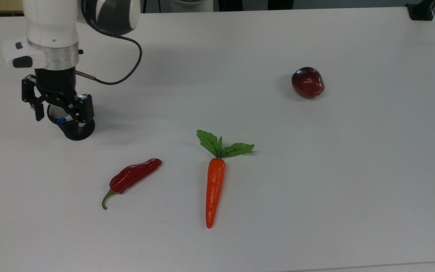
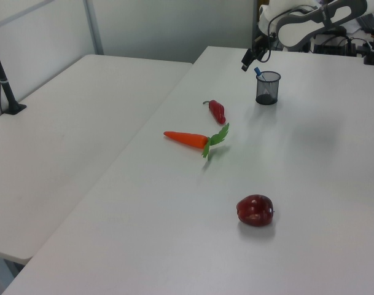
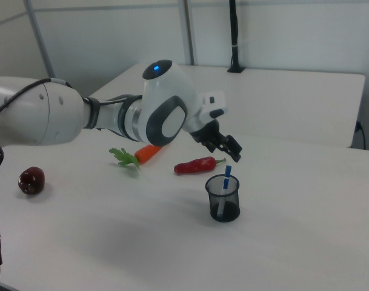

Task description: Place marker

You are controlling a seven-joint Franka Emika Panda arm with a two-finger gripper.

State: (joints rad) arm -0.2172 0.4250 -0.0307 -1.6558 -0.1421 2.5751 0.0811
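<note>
A black mesh cup (image 1: 76, 128) stands upright on the white bench (image 1: 315, 189), directly below the fingers (image 1: 86, 112). A red chilli pepper (image 1: 132, 176) lies near the fingers. An orange carrot (image 1: 214, 187) with green leaves lies farther off. A dark red apple (image 1: 307, 82) rests well apart from the fingers.

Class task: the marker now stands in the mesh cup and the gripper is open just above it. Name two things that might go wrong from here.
1. The open gripper hangs close above the marker, whose blue end pokes over the rim; a sideways move might catch it and tip the mesh cup.
2. The marker leans against the rim rather than standing straight, so a knock to the light cup could spill it toward the red chilli.
</note>
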